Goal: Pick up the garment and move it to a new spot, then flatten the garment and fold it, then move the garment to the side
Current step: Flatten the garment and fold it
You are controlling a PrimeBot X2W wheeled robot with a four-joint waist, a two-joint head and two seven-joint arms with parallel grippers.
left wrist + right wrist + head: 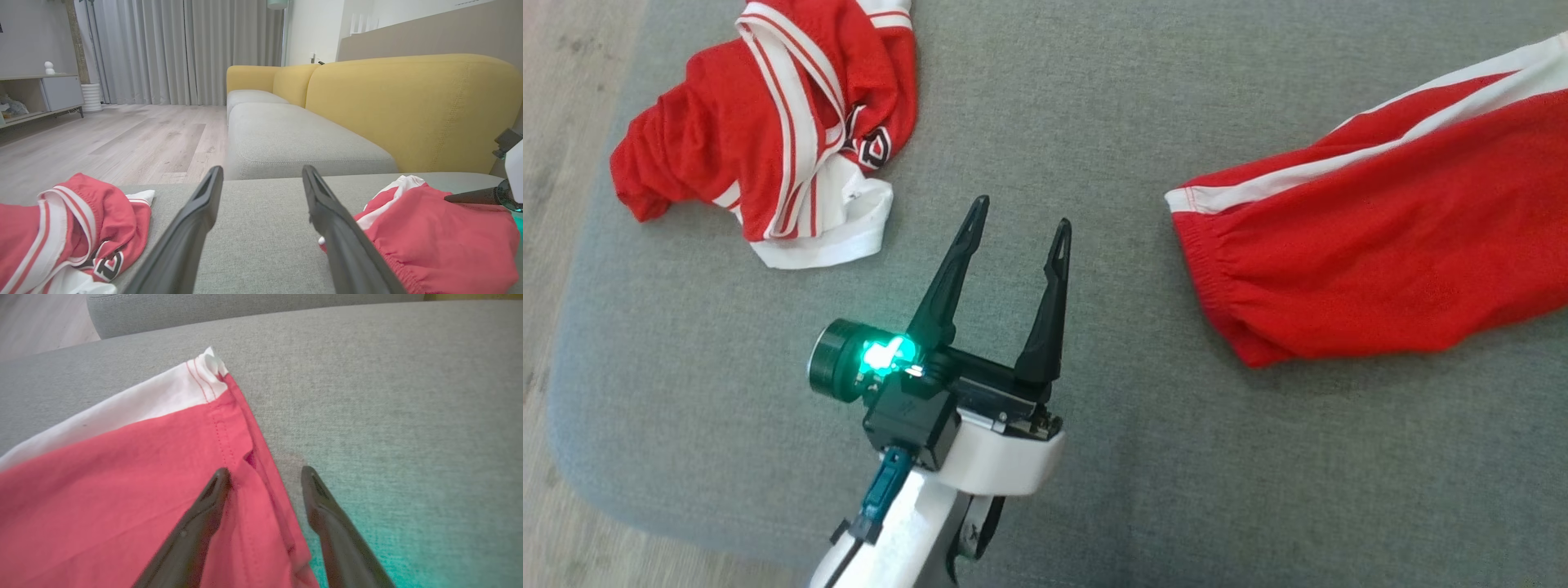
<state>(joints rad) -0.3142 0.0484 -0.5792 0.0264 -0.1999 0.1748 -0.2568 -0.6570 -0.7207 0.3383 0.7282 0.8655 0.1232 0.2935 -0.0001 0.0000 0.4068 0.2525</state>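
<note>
A red garment with a white side stripe (1380, 245) lies flat on the right part of the grey cushion (1094, 114). It also appears in the left wrist view (437, 241). My left gripper (1021, 212) hovers open over bare cushion to the garment's left, holding nothing (262, 169). My right gripper (265, 470) is open too, straddling the hemmed edge of the garment (122, 490): one finger over red cloth, the other over cushion. One of the right gripper's fingers (470, 198) reaches in over the garment's far side.
A second red and white garment (768, 122) lies crumpled at the cushion's far left (73, 228). The cushion's rounded edge drops to the wood floor (556, 163) on the left. A yellow sofa back (408, 110) rises behind, with another grey seat (286, 139) beyond.
</note>
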